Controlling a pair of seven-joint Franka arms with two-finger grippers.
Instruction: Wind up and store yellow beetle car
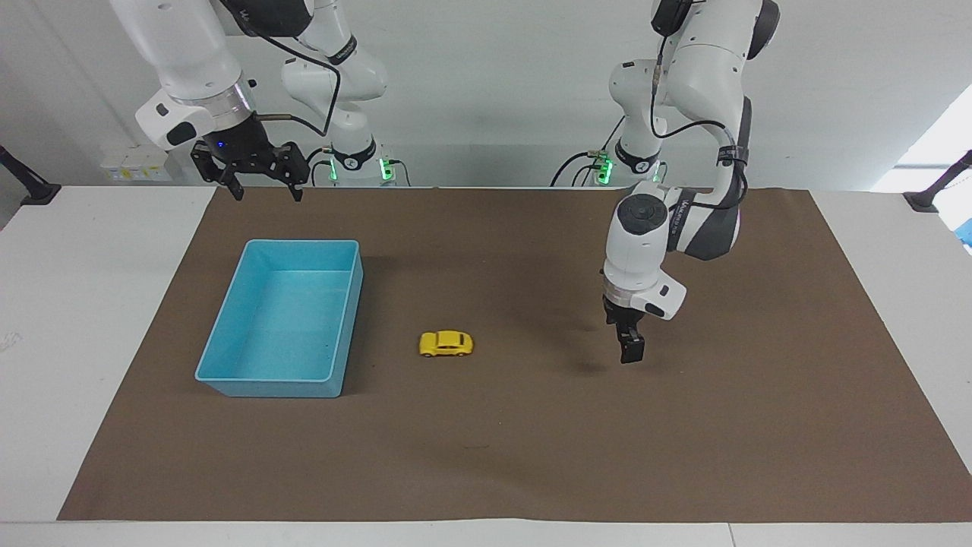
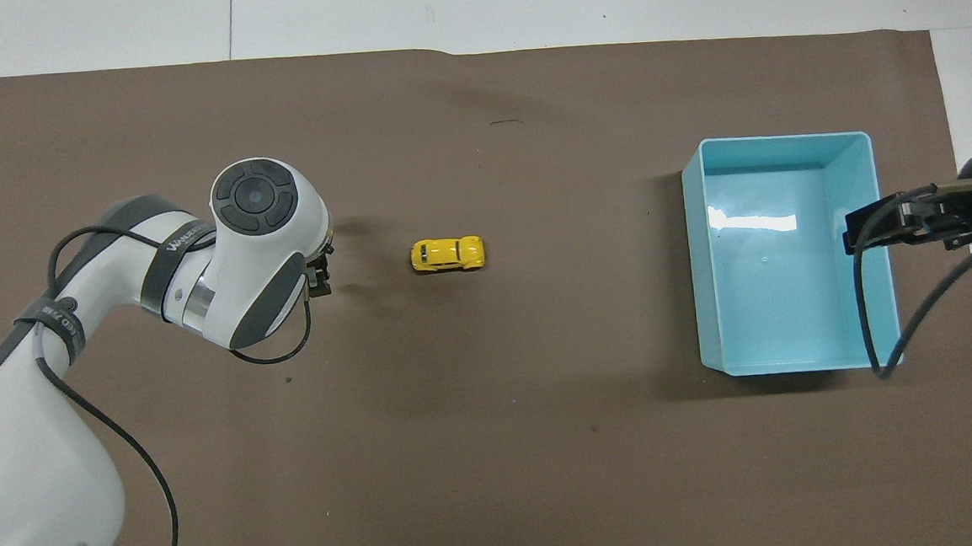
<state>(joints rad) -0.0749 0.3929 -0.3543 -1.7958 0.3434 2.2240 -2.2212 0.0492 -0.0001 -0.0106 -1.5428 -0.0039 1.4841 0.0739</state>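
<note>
The yellow beetle car (image 1: 446,343) (image 2: 448,253) is sitting on its wheels on the brown mat (image 1: 486,448) (image 2: 498,475) that is covering the white surface (image 1: 76,304) (image 2: 520,5), roughly midway along the mat. It is lying lengthwise along the line between the two arms' ends, free of both tools.

The left tool (image 1: 630,351) (image 2: 318,279) is hanging over bare mat toward the left arm's end of the surface, well apart from the car, pointing straight down and casting a small shadow on the mat beneath it. It is carrying nothing; I cannot tell how wide its fingers are standing, since they are showing edge-on in the facing view and the wrist is covering most of them in the overhead view.

A light-blue bin (image 1: 282,319) (image 2: 789,253) is resting on the mat toward the right arm's end, near the car but not touching it, its inside showing only a bright reflection. Nothing is lying on the strip of mat between the car and the bin's nearest wall.

The right tool (image 1: 262,182) (image 2: 867,228) is waiting high in the air over the bin's right-hand edge in the overhead view, its fingers spread wide and gripping nothing, with a black cable looping from it.
</note>
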